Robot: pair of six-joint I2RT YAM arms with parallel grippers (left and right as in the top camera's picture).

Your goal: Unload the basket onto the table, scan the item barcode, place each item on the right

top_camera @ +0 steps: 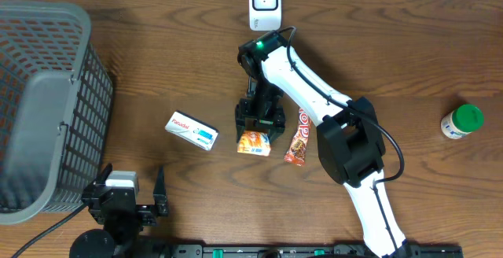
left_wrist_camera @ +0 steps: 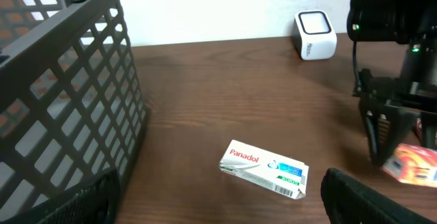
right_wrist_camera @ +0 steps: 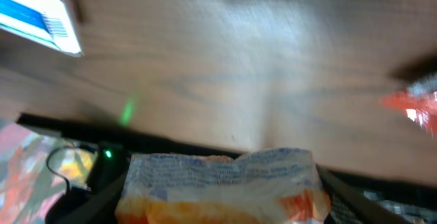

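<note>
An orange and white snack packet (top_camera: 254, 142) is held above the middle of the table, under the right arm. My right gripper (top_camera: 260, 121) points down with one finger on each side of it. In the right wrist view the packet (right_wrist_camera: 218, 173) fills the gap between the two fingers, and the gripper (right_wrist_camera: 222, 200) is shut on it. The left wrist view shows the packet (left_wrist_camera: 414, 164) low between those dark fingers. The white scanner (top_camera: 265, 3) stands at the table's far edge, beyond the arm. My left gripper (top_camera: 130, 198) rests open near the front left, holding nothing.
A white Panadol box (top_camera: 192, 130) lies left of the packet, its barcode end facing the packet. A red wrapper (top_camera: 296, 136) lies right of the packet. A grey mesh basket (top_camera: 75, 93) fills the left side. A green-capped bottle (top_camera: 461, 121) stands far right.
</note>
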